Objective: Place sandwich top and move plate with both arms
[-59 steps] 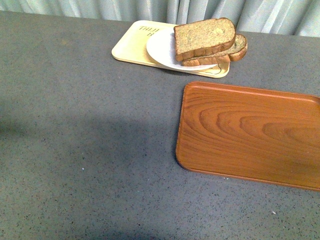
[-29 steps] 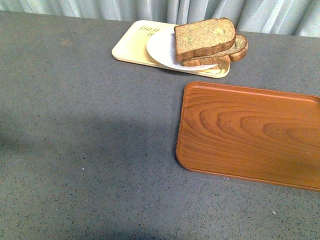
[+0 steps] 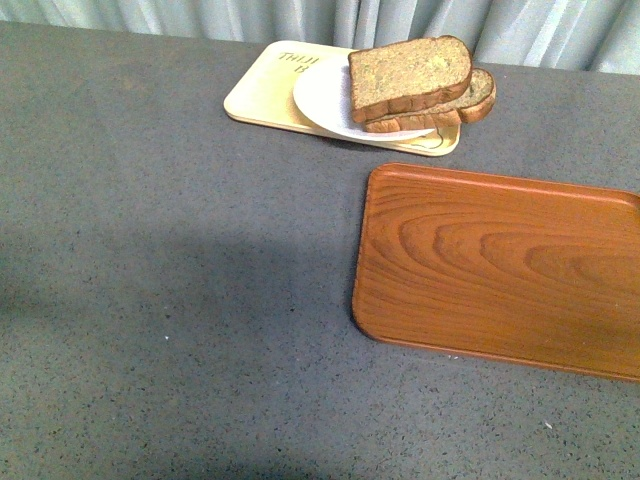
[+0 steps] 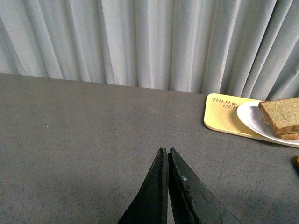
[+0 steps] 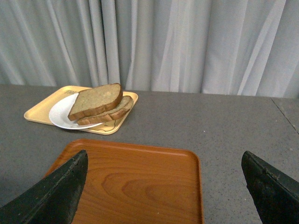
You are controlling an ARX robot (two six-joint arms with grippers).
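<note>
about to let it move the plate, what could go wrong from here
The sandwich top lies askew on the lower slice, so it could slide off once the plate is lifted. The plate overhangs the yellow tray, so a grip might drag the tray too. The left gripper is shut and must open first.

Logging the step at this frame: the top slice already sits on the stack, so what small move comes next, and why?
Probably both arms reach toward the plate, which sits on the yellow tray with the sandwich top already stacked. Neither arm shows in the front view. The left gripper has shut jaws and would need to open; the right gripper is already wide open.
</note>
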